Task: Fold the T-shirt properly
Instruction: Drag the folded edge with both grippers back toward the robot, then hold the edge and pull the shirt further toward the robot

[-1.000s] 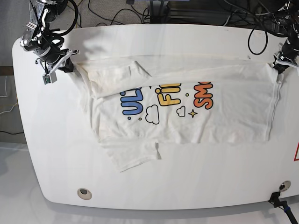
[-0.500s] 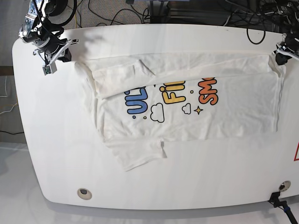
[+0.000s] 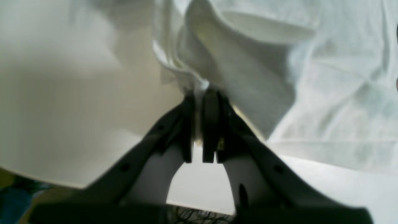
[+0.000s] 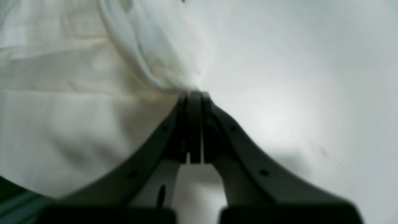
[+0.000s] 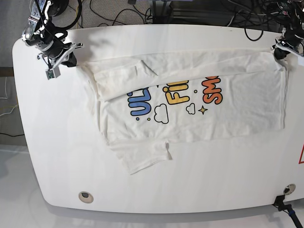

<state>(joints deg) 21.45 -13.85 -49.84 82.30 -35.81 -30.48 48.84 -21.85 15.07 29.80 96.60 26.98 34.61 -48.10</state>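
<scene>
End effector point(image 3: 198, 124) — shut on the T-shirt point(image 3: 248, 68) — above table point(image 3: 93, 124).

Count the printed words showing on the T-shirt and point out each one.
3, at least in part, on the T-shirt: blue lettering at left, yellow lettering in the middle, orange lettering at right. The fold covers their upper parts and may hide more.

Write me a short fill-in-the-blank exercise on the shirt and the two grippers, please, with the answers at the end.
The left gripper is closed on ____ cloth. The right gripper's jaws are ____, not open. On the T-shirt, the blue print sits beside ____ lettering in the middle, then orange.

Missing words: white; shut; yellow.
</scene>
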